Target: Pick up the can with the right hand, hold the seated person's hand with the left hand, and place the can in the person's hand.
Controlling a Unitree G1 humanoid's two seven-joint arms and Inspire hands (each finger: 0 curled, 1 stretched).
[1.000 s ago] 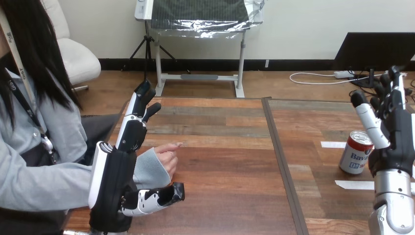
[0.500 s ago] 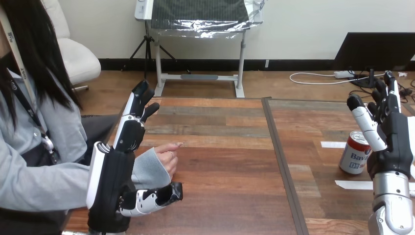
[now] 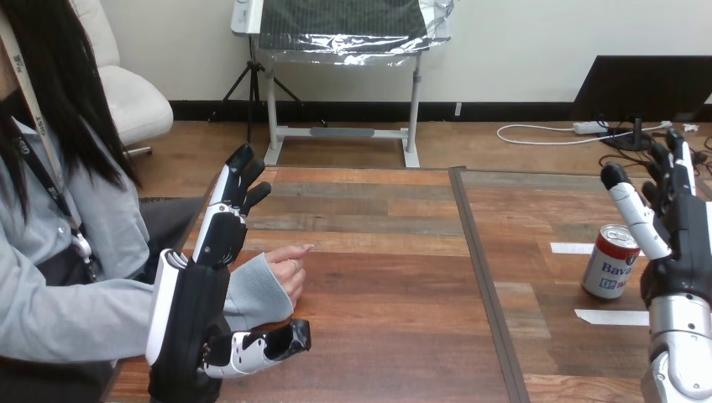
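Note:
A red and white can stands upright on the table at the right. My right hand is raised just right of it, fingers straight and open, thumb above the can's top, not gripping it. The person's hand rests on the table at the left, a finger pointing right. My left hand stands open in front of their grey sleeve, fingers pointing up and thumb stretched out below the wrist; the sleeve lies between the fingers and the thumb, not clasped.
A dark seam runs down the table between the two halves. Two white tape strips lie near the can. The person sits at the table's left side.
My right hand has stayed in about the same place beside the can. My left hand has stayed put beside the person's sleeve. The can and the person's hand have stayed put.

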